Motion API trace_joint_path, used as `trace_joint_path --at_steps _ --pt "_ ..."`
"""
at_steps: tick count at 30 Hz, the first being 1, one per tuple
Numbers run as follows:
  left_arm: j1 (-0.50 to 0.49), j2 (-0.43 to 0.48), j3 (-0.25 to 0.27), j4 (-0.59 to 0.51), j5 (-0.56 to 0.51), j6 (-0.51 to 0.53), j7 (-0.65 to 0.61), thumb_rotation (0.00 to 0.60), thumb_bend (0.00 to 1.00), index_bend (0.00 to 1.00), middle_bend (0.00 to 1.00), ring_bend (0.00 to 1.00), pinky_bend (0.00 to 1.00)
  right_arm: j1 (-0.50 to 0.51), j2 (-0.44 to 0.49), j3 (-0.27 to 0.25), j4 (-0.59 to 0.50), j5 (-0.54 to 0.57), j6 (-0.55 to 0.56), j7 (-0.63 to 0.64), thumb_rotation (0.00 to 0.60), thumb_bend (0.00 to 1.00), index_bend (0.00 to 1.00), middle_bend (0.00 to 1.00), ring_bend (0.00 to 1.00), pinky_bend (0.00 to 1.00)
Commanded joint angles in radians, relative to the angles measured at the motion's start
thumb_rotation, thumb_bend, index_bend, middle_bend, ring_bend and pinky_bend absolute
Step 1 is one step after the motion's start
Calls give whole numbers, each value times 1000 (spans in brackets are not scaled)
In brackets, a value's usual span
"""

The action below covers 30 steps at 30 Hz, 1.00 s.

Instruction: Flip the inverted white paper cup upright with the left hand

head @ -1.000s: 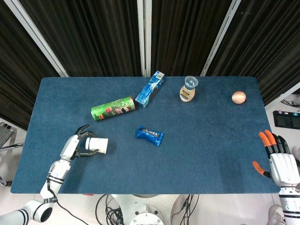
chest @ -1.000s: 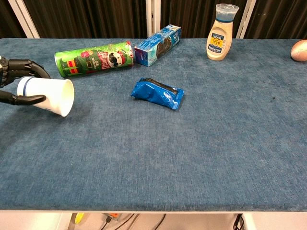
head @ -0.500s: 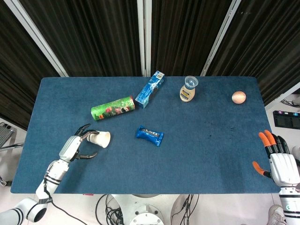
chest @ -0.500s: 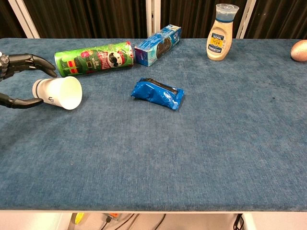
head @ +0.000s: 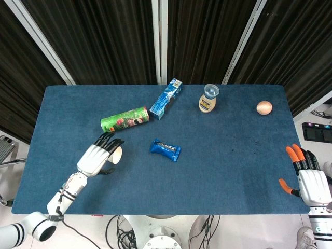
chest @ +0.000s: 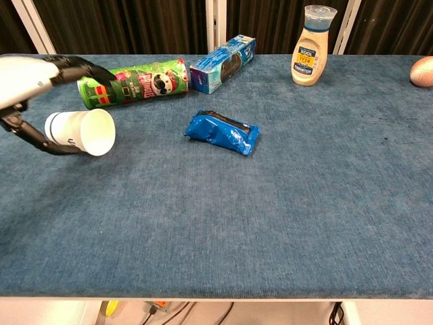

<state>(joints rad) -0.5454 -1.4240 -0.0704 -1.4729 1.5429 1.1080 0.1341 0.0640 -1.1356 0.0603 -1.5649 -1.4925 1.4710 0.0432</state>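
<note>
Table [head: 233, 171] first: blue cloth top, dark curtains behind it. It fills most of both my views.

Green chip can [head: 125, 119] [chest: 132, 82], lying on its side, left of centre toward the far edge. Just beside its right end, a blue carton [head: 166, 98] [chest: 223, 63], also lying down, angled away toward the far edge. I can't tell whether the two touch.

My left hand [head: 96, 157] [chest: 30, 84] is over the near-left part of the table, back of the hand up in the head view, fingers [head: 110, 142] spread and reaching forward over the cup. In the chest view the fingers arch above the cup and the thumb [chest: 34, 140] runs along its near side. Whether any of them actually touch it I cannot tell; it reads as loose and apart, nothing clasped.

My right hand [head: 311, 182] sits off the near-right corner of the table, seen only in the head view, fingers with orange tips extended, holding nothing.

Dressing bottle [head: 208, 99] [chest: 312, 46], upright near the far edge, right of the carton.

Blue snack packet [head: 165, 149] [chest: 223, 131], flat on the cloth near the middle, well apart from the cup.

White paper cup [head: 116, 154] [chest: 81, 132]: on its side on the cloth, mouth facing right toward the packet, base toward my left hand. Not upright yet.

Egg [head: 264, 107] [chest: 423, 70], far right, alone.
</note>
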Motion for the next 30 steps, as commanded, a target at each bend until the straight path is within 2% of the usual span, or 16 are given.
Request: trace_joint_path --at_steps 1,6,10,16,20,25,28,30 --pt "-48 29 -19 -66 -109 -111 154 600 152 122 123 0 0 -1 2 2 6 5 -1 8 600 176 0 0 0 0" --pt "-61 13 -13 -58 -138 -116 291 600 151 153 163 0 0 3 0 2 16 14 -17 18 600 176 0 0 0 0" --pt "-69 4 -11 -54 -146 -109 347 600 152 163 206 0 0 5 -1 2 15 13 -18 16 600 176 0 0 0 0" --pt "-77 -6 -4 -35 -160 -96 456 600 153 252 298 0 0 4 0 1 13 15 -19 13 600 176 0 0 0 0" --pt "-76 -12 -5 -35 -172 -88 465 600 155 298 357 0 0 5 2 2 12 17 -21 13 600 176 0 0 0 0" --pt "-70 -14 -10 -34 -139 -50 380 600 158 341 402 26 0 5 3 1 11 17 -22 14 600 176 0 0 0 0" --pt "-56 -18 -23 -37 -93 11 236 600 159 344 412 40 0 5 2 1 12 18 -23 13 600 176 0 0 0 0" --pt "-38 -26 -34 -29 -63 67 84 600 158 344 413 42 0 6 3 1 12 18 -24 13 600 176 0 0 0 0"
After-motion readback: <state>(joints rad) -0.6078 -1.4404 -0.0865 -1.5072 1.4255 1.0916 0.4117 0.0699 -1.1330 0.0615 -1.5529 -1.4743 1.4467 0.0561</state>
